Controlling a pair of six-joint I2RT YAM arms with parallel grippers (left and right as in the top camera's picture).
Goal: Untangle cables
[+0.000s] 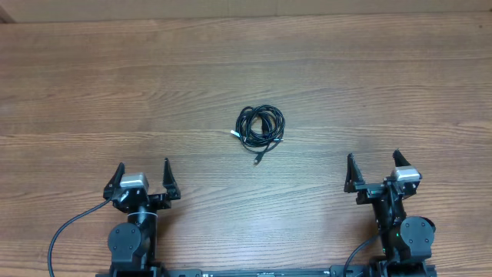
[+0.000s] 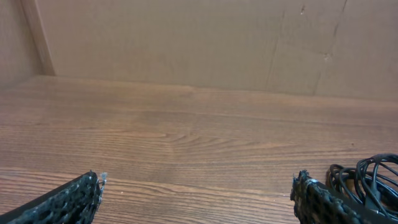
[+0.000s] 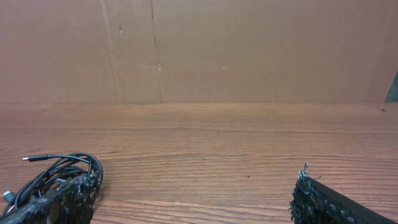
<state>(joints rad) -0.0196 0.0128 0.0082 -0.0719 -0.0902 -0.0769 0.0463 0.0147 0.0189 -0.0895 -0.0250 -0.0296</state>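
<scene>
The cables (image 1: 260, 126) lie coiled together in one black bundle at the middle of the wooden table, with a silver plug end at its left and a black one trailing toward the front. My left gripper (image 1: 143, 175) stands open near the front left, well apart from the bundle. My right gripper (image 1: 373, 168) stands open near the front right, also apart from it. In the left wrist view the cables (image 2: 368, 176) show at the far right beyond the right finger. In the right wrist view the cables (image 3: 59, 172) sit at the far left, partly behind the left finger.
A brown cardboard wall (image 2: 205, 43) rises along the far side of the table (image 1: 384, 85). Thick black wires (image 1: 65, 231) fixed to the arms run along the front edge.
</scene>
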